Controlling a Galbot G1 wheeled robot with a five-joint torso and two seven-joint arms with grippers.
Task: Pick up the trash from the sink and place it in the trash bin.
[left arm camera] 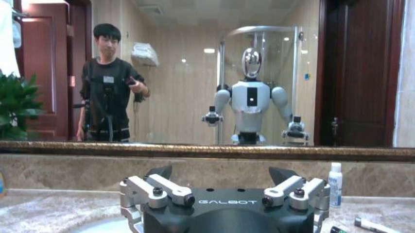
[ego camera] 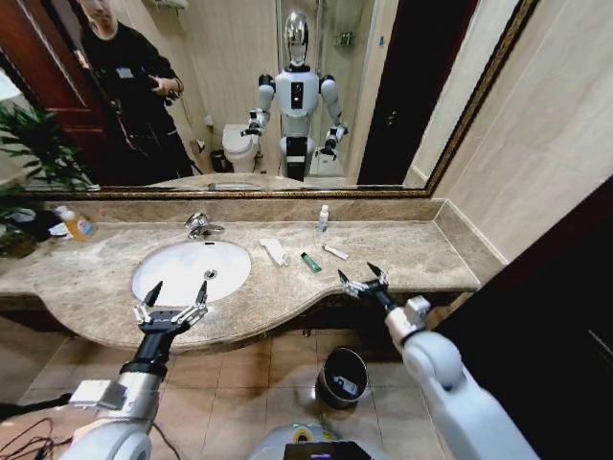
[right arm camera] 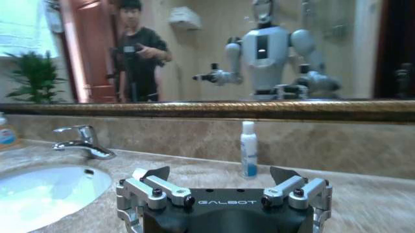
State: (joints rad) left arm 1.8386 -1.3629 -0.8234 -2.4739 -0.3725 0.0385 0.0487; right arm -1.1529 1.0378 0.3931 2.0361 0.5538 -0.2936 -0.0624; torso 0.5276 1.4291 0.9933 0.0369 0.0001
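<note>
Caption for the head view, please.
Both grippers, left and right, hover open over the counter; trash lies beside the sink, bin below.

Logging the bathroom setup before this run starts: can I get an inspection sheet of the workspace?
Surface: beige marble counter around white oval sink, chrome tap behind.
Job's things: white wrapper, green stick, white tube, small white, white-capped bottle on the counter; dark round metal-rimmed bin on the floor.
Clutter: orange soap bottle.
Grippers: left gripper open at the sink's front; right gripper open over the counter edge.
Cables: black cables on the floor.
Surroundings: mirror, plant.
</note>
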